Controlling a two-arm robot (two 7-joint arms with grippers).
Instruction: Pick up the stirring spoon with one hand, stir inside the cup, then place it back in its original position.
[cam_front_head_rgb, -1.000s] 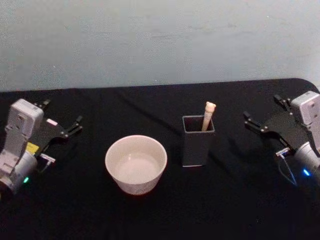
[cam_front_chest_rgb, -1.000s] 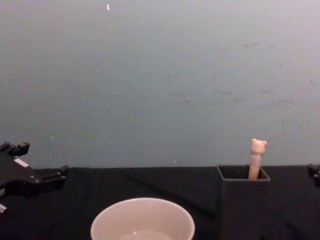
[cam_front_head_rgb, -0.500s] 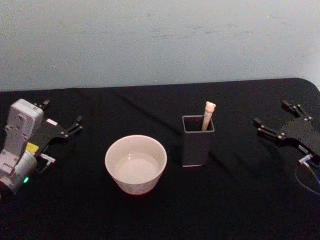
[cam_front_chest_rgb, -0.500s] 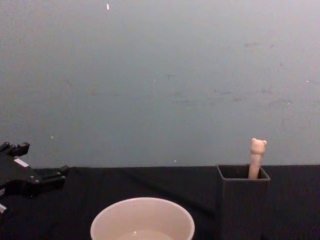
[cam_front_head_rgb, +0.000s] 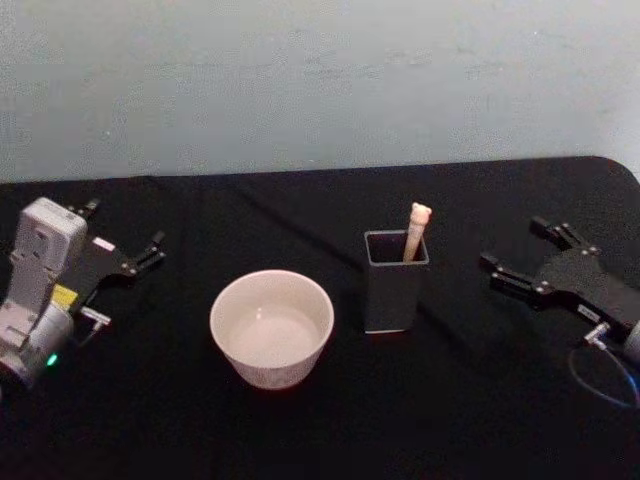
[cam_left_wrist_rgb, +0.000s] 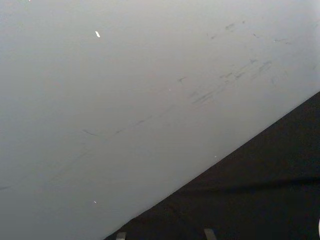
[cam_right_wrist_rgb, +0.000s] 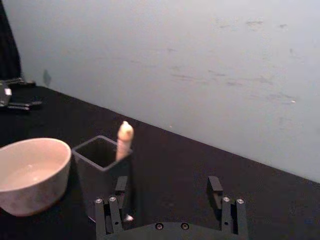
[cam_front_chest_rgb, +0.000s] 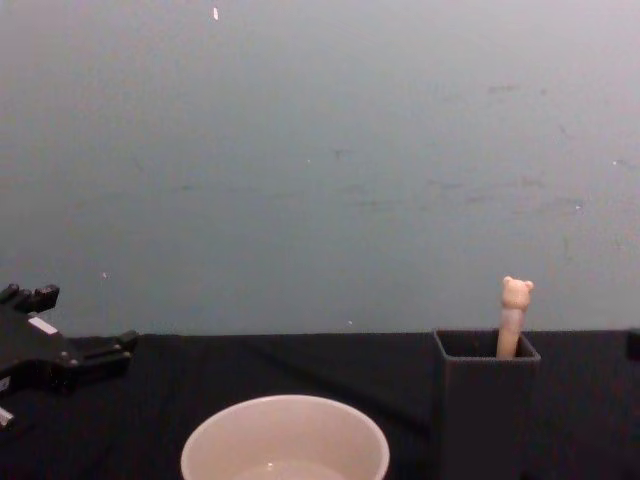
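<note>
The stirring spoon (cam_front_head_rgb: 417, 230) stands in a dark grey square holder (cam_front_head_rgb: 396, 285), its peach handle and bear head (cam_front_chest_rgb: 516, 292) sticking out above the rim. The wide cream-white cup (cam_front_head_rgb: 271, 326) sits left of the holder. My right gripper (cam_front_head_rgb: 512, 243) hovers open to the right of the holder, a short gap away, holding nothing. In the right wrist view the right gripper (cam_right_wrist_rgb: 168, 187) points to the right of the holder (cam_right_wrist_rgb: 102, 167), with the spoon (cam_right_wrist_rgb: 123, 140) and the cup (cam_right_wrist_rgb: 31, 172) beyond. My left gripper (cam_front_head_rgb: 125, 225) is parked open at the table's left.
A black cloth (cam_front_head_rgb: 330, 430) covers the table, which ends at a pale wall (cam_front_head_rgb: 320, 80) behind. The parked left gripper (cam_front_chest_rgb: 82, 320) shows at the chest view's left edge. Open cloth lies between the cup and the left gripper.
The right gripper had swung out to the right and has now come back left toward the holder, sitting about as high as a second ago. The left arm, spoon and cup have not moved.
</note>
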